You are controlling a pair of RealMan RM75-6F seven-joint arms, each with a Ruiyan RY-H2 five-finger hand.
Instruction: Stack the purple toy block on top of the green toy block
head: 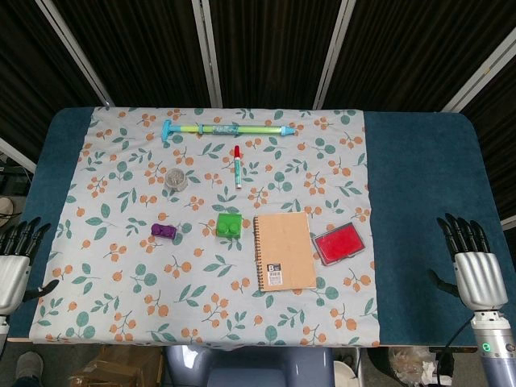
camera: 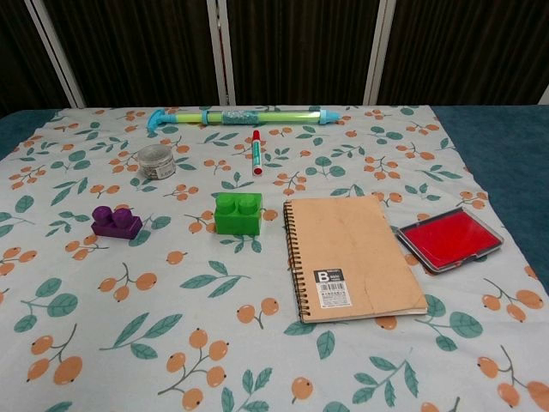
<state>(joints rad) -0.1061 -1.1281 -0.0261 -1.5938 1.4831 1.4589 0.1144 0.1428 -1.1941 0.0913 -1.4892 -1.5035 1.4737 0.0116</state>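
Desk [head: 419, 201] surface carries a leaf-print cloth [head: 121, 274], and every item lies on that cloth. The spiral notebook [head: 285, 250] sits just right of centre, with the red ink pad [head: 339, 243] just beside its right edge. The water squirter [head: 226, 128] lies along the far edge; the red marker [head: 238, 165] and a small round tin [head: 176, 179] lie nearer you. The green toy block [head: 228, 225] stands studs up just left of the notebook. The purple toy block [head: 165, 232] rests apart from it, further left. No step has begun: you have the left robot hand [head: 14, 262] and the right robot hand [head: 474, 262] at the near desk edges, fingers spread, holding nothing. Next, reach the left robot hand to the purple toy block and grip its sides, leaving its underside free to seat on the green studs.
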